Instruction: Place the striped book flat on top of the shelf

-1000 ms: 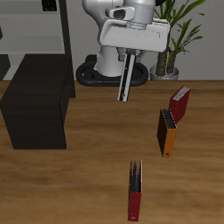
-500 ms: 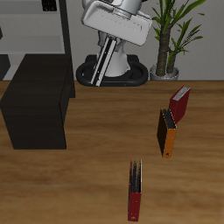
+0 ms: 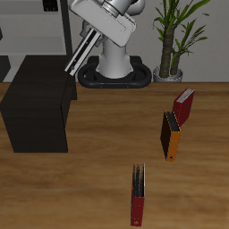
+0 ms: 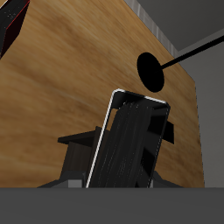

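My gripper (image 3: pixel 92 34) is shut on the striped book (image 3: pixel 79 55), holding it by its upper end in the air. The book hangs slanted, and its lower end reaches down toward the near edge of the shelf's top. The shelf (image 3: pixel 36 89) is a low black cabinet with a flat, bare top, standing beside the robot's base. In the wrist view the striped book (image 4: pixel 131 144) fills the middle, dark with a pale edge, above the wooden floor. Whether the book touches the shelf I cannot tell.
A red book with a ribbed top (image 3: pixel 137 192) stands near the table's front edge. An orange-and-black book (image 3: pixel 170 134) and another red book (image 3: pixel 183 106) stand farther back. A potted plant (image 3: pixel 174 36) and a grey rack (image 3: pixel 36 27) are at the back.
The arm has swung sideways from above the table's middle toward the shelf. The striped book has tipped from nearly upright to a strong slant over the shelf's edge.
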